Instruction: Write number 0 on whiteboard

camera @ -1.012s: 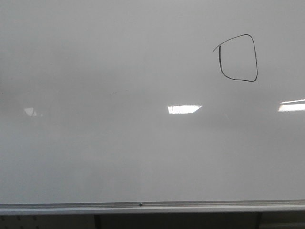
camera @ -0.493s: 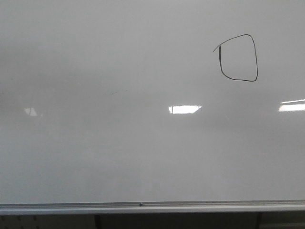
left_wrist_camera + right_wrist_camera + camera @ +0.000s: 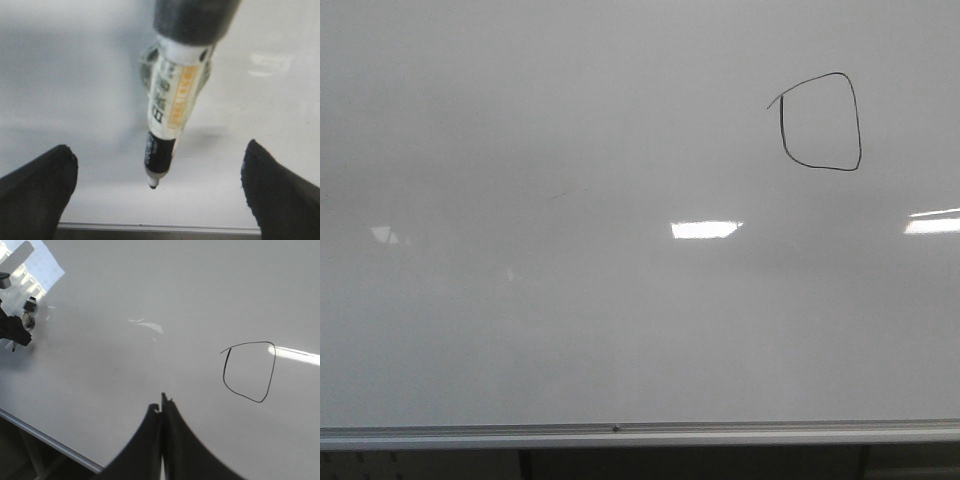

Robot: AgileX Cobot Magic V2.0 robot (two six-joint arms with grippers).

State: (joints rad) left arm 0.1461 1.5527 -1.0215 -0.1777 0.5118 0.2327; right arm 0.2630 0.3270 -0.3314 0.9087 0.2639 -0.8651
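Note:
The number 0 is a thin black rounded-square loop with a short tail, at the upper right of the whiteboard. It also shows in the right wrist view, just beyond my right gripper, which is shut and empty. My left gripper is open, its fingers wide apart. A white and black marker hangs between them from a dark holder, touching neither finger. Its tip is near the board's lower edge. No gripper shows in the front view.
A silver frame strip runs along the board's near edge, with dark space below it. Bright light reflections lie on the board. My left arm with the marker shows far off in the right wrist view.

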